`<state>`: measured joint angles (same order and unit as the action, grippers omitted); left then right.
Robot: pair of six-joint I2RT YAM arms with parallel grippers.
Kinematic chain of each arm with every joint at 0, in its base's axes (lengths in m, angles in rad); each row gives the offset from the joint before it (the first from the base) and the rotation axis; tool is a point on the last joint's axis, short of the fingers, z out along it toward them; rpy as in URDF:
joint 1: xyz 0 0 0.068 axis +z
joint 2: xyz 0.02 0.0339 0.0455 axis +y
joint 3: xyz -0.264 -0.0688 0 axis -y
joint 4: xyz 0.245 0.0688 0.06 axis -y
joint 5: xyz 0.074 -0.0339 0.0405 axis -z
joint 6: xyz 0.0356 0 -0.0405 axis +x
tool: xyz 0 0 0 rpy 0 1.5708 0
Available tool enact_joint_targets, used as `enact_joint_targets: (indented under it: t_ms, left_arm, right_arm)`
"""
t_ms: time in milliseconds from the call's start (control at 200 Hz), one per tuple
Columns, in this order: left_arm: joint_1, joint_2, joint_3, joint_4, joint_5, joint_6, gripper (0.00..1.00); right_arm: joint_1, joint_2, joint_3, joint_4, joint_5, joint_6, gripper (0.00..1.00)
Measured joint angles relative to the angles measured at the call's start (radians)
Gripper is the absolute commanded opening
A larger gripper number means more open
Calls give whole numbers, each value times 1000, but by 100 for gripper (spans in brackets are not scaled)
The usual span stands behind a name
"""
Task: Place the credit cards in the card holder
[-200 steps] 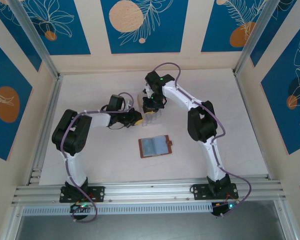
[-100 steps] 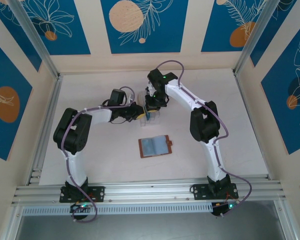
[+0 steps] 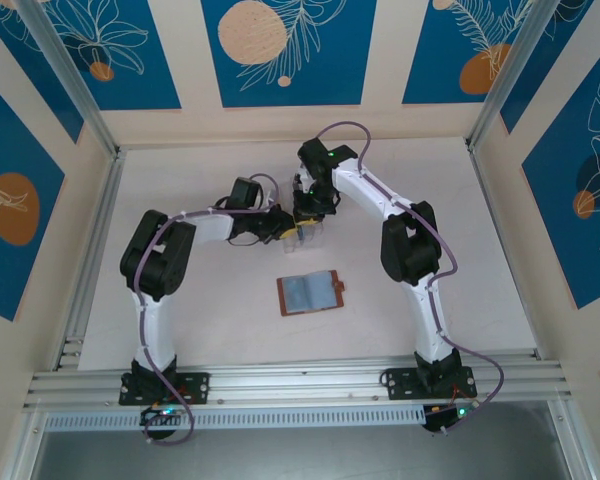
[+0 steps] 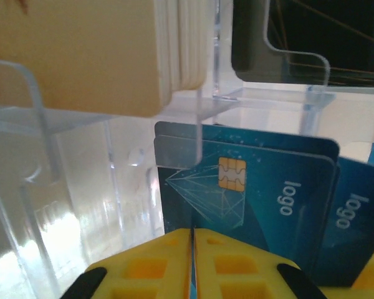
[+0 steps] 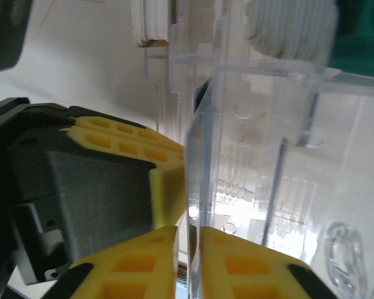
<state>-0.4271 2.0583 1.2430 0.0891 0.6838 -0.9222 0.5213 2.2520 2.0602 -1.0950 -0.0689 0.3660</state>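
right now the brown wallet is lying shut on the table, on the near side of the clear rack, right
No: the card holder lies open, its pale inner pockets facing up, as the top external view shows. It does lie on the table, on the near side of the clear rack.

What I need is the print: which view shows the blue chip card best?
Left wrist view: the blue chip card faces the camera inside the clear rack, chip and "logo" print legible. From the top external view the rack is too small to tell cards; the right wrist view looks through its walls, card indistinct.
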Motion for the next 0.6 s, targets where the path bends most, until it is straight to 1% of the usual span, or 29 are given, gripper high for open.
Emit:
enact_joint_targets:
  t_ms: [85,165,295,415,500,595]
  left_arm:
    - [-1,0,2,-1,-1,9,10]
    - [-1,0,3,-3,-1,15,10]
    - [-2,0,10,-17,-3,16,10]
    - [-2,0,12,-23,-4,22,10]
    - [-2,1,12,-23,-4,27,10]
    - [-2,1,12,-23,-4,34,10]
  right_arm:
    - [0,0,0,0,-8,0,23]
    - [0,0,-1,1,-14,0,21]
    - [-1,0,-1,1,-15,0,14]
    - [-3,0,-4,2,-14,0,12]
    - [-5,-2,-10,2,-13,0,8]
    - [-7,-3,-10,-2,-8,0,5]
